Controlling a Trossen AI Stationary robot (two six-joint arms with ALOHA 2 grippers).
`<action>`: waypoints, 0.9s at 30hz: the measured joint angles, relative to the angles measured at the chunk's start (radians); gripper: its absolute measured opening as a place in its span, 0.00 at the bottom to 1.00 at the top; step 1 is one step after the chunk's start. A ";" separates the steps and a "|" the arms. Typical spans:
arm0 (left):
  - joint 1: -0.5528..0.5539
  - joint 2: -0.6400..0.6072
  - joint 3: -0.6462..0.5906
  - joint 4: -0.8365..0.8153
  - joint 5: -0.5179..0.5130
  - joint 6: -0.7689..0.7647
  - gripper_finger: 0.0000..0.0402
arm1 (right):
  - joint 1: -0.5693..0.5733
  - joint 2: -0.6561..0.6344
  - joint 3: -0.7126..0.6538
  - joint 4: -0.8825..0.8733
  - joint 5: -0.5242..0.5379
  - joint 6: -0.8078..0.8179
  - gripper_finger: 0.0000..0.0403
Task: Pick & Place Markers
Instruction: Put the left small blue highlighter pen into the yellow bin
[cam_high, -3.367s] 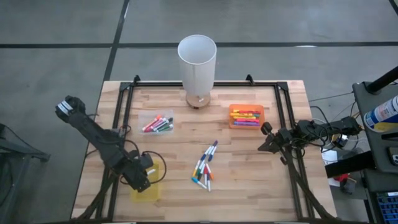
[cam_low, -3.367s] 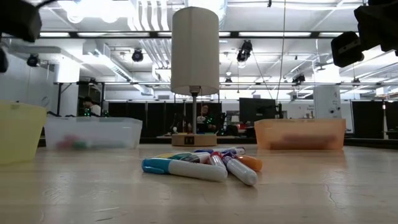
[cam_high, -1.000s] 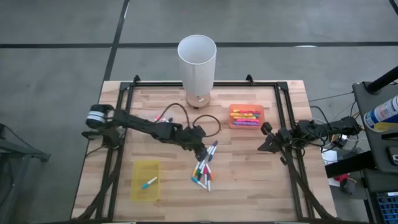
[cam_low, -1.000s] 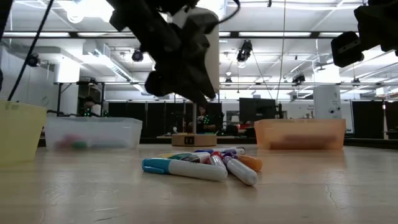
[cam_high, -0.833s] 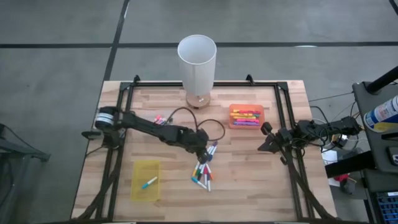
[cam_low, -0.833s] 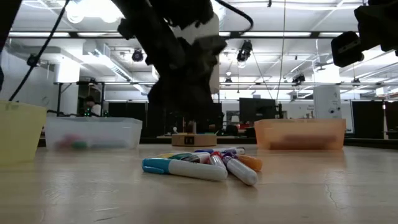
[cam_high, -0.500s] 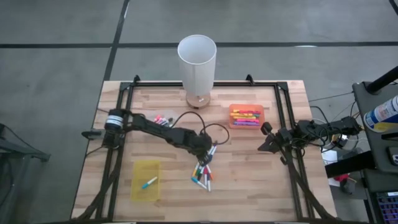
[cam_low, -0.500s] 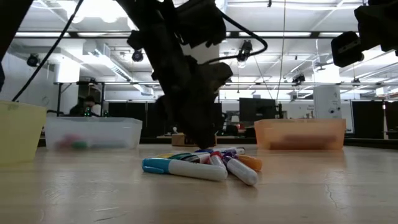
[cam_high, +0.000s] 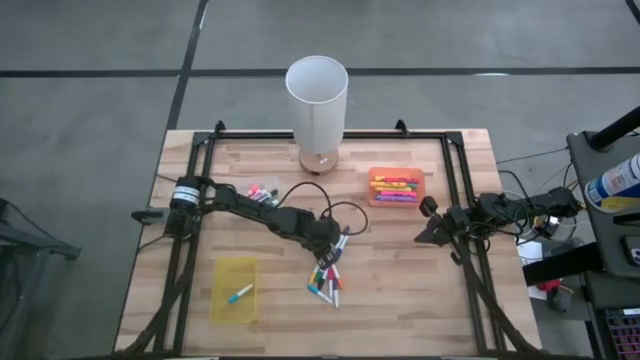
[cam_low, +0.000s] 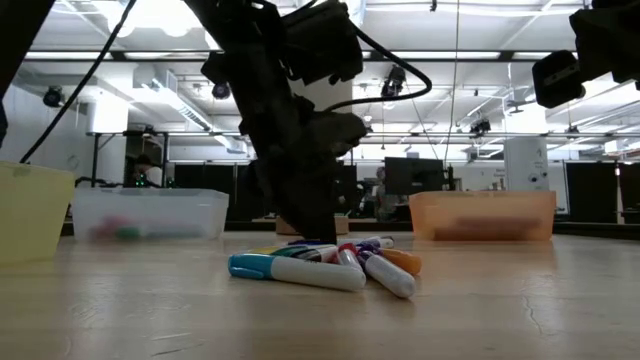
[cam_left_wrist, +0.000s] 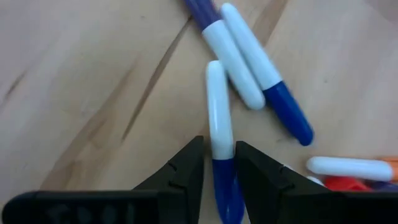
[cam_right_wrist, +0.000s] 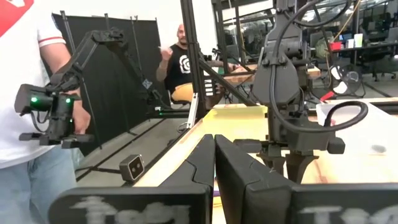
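1. The left tool (cam_high: 331, 247) is reaching over the middle of the surface (cam_high: 400, 290), its tips sitting at the far end of the loose pile of markers (cam_high: 328, 272).
2. In the left wrist view the left tool (cam_left_wrist: 217, 163) is showing its two dark fingers (cam_left_wrist: 184, 168) standing on either side of a blue-and-white marker (cam_left_wrist: 221, 147), right against its barrel; whether they are already pressing it I cannot tell for sure, but they are closed down to the barrel's width.
3. Beside that marker, two more blue-and-white markers (cam_left_wrist: 249, 74) are lying side by side on the wood, and an orange-tipped one (cam_left_wrist: 354, 168) is lying a little apart.
4. In the low view the left arm (cam_low: 290, 130) is coming down onto the pile of markers (cam_low: 325, 262), which is lying flat on the surface.
5. A single marker (cam_high: 239, 293) is lying in the yellow tray (cam_high: 234, 290) near the front left corner.
6. More markers (cam_high: 262, 190) are sitting in the clear tray, partly hidden by the left arm, toward the back left.
7. The orange tray (cam_high: 397, 187), toward the back right, is holding a row of markers.
8. A white lamp (cam_high: 317, 105) is standing at the middle of the back edge.
9. The right tool (cam_high: 430, 225) is waiting at the right edge of the surface; in its own wrist view its fingers (cam_right_wrist: 202, 162) are pressed together with nothing between them.
10. Beyond the surface, a person (cam_right_wrist: 180, 62) is sitting in the room.
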 joint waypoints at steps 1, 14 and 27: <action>0.000 0.001 0.000 -0.003 -0.003 0.001 0.26 | 0.000 0.000 0.000 0.000 0.000 0.000 0.02; 0.007 -0.005 -0.034 -0.085 0.012 0.092 0.08 | 0.000 0.000 0.000 0.000 0.000 0.000 0.02; -0.003 -0.210 -0.057 -0.330 0.007 0.101 0.06 | 0.000 0.000 0.000 0.000 0.000 0.000 0.02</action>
